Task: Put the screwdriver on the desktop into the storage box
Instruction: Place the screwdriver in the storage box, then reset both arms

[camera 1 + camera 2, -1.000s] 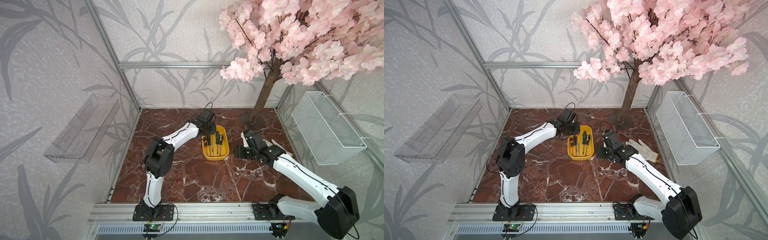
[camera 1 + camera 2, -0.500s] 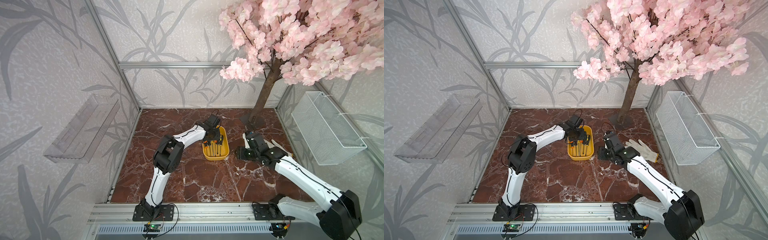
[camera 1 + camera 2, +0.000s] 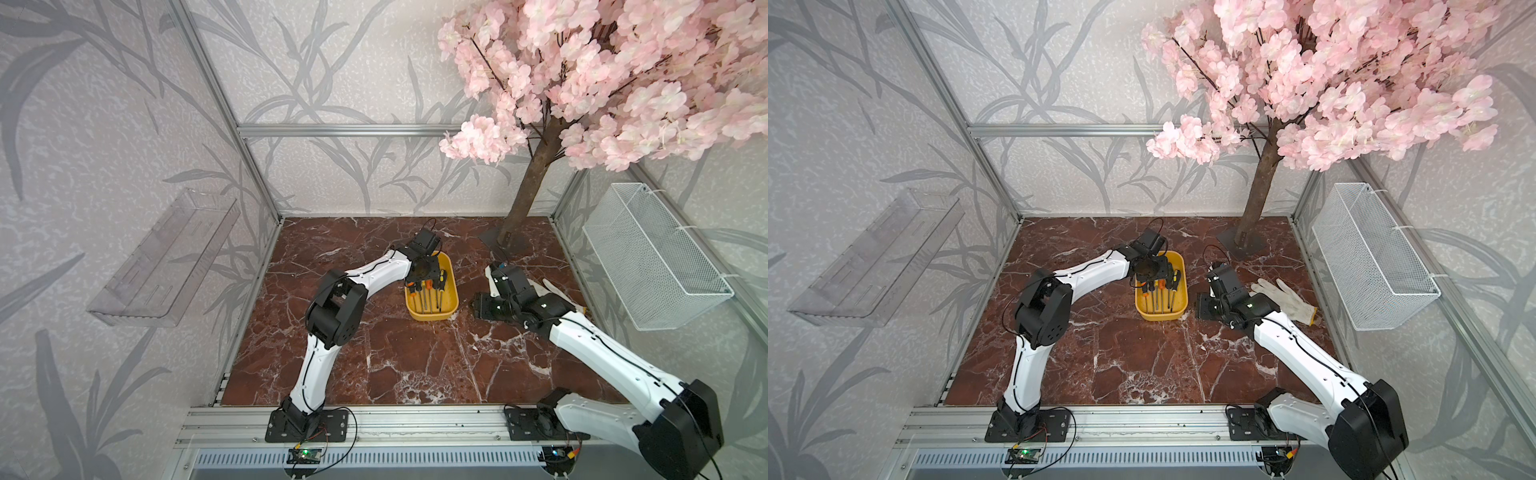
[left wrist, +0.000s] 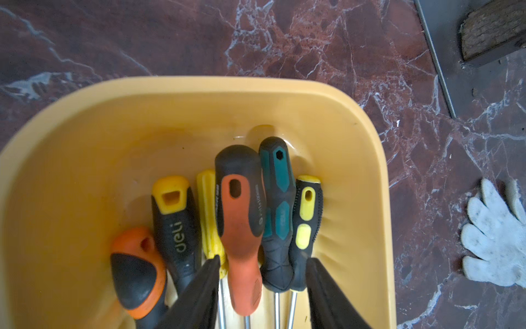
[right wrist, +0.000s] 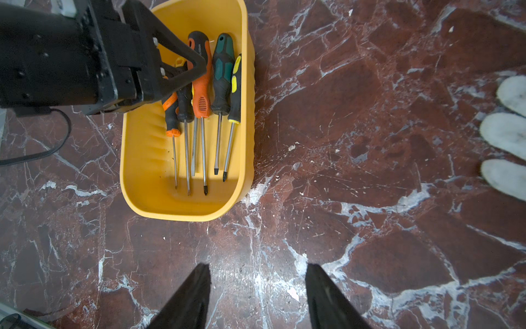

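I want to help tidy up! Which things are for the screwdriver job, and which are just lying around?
For the job:
storage box
screwdrivers inside it
left gripper, open over them
desktop

Just lying about:
white glove
blossom tree
wire basket
clear shelf

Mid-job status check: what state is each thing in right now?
left gripper, open, astride the big orange screwdriver.
right gripper, open, empty, over the desktop.
storage box, upright, holding six screwdrivers.
big orange screwdriver, lying in the box, not gripped.
glove, flat on the desktop.
wire basket, hanging on the side wall.
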